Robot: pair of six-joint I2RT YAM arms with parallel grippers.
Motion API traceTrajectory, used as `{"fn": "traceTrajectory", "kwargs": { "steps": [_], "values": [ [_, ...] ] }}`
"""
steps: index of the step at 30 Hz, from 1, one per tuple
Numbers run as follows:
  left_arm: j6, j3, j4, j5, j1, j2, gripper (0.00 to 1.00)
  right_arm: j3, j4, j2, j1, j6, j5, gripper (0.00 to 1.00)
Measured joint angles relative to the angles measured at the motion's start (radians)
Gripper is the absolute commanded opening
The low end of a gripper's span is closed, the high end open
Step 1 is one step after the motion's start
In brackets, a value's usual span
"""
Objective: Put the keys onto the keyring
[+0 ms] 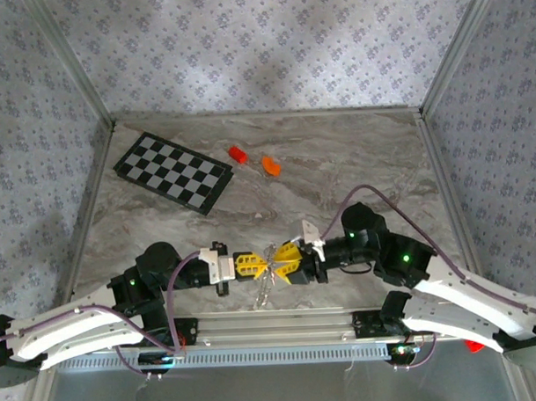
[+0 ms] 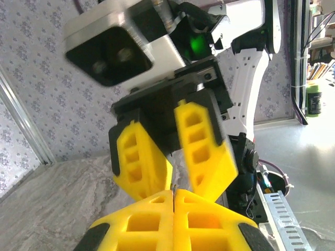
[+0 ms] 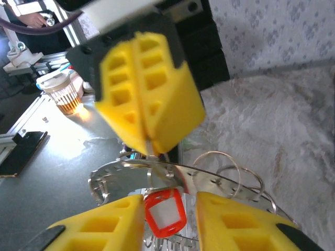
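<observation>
Grippers tip to tip at the near edge of the tabletop [image 1: 355,162], keyring between them.
My left gripper [image 2: 172,201] is clenched, a thin edge of the keyring [image 3: 209,179] pinched between its yellow fingers. My right gripper [image 3: 170,201] faces it, fingers apart. The key [image 3: 165,212], its red head showing, sits in that gap below the silvery loop, with space on one side; cannot tell if it touches the other finger. Smaller wire loops hang off the ring beside it. From above, ring and key sit over the tabletop's near edge, something thin dangling below them. Far off: checkered board [image 1: 173,172], red brick [image 1: 238,153], orange block [image 1: 270,165].
</observation>
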Motion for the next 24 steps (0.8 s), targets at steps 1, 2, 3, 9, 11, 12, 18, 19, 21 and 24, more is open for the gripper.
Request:
{"fn": "traceTrajectory", "kwargs": {
  "steps": [1,2,3,9,11,12,18,19,21,24],
  "values": [
    [0.000,0.000,0.001,0.000,0.000,0.000,0.00,-0.004,0.001,-0.020,0.009,-0.009,0.008,0.38],
    [0.000,0.000,0.002,0.000,0.000,0.000,0.00,-0.008,0.001,-0.034,0.017,-0.015,0.015,0.38],
    [0.000,0.000,0.002,0.000,0.000,0.000,0.00,-0.012,0.000,-0.049,0.027,-0.025,0.025,0.38],
    [0.000,-0.006,0.005,0.000,0.000,-0.001,0.00,-0.031,0.027,-0.070,0.087,-0.068,0.082,0.38],
    [0.000,-0.009,0.006,0.000,0.000,-0.002,0.00,-0.046,0.049,-0.069,0.098,-0.075,0.103,0.36],
    [0.000,-0.011,0.010,0.000,0.000,-0.002,0.00,-0.053,0.060,-0.069,0.102,-0.078,0.111,0.35],
    [-0.008,-0.026,0.038,0.003,0.000,-0.003,0.00,-0.076,0.129,-0.068,0.116,-0.085,0.154,0.31],
    [-0.008,-0.027,0.042,0.003,0.000,-0.006,0.00,-0.078,0.138,-0.068,0.117,-0.085,0.159,0.30],
    [-0.008,-0.033,0.053,0.003,0.000,-0.009,0.00,-0.080,0.151,-0.068,0.119,-0.085,0.165,0.29],
    [-0.010,-0.036,0.061,0.003,0.000,-0.015,0.00,-0.082,0.166,-0.064,0.123,-0.085,0.180,0.27]
  ]
}}
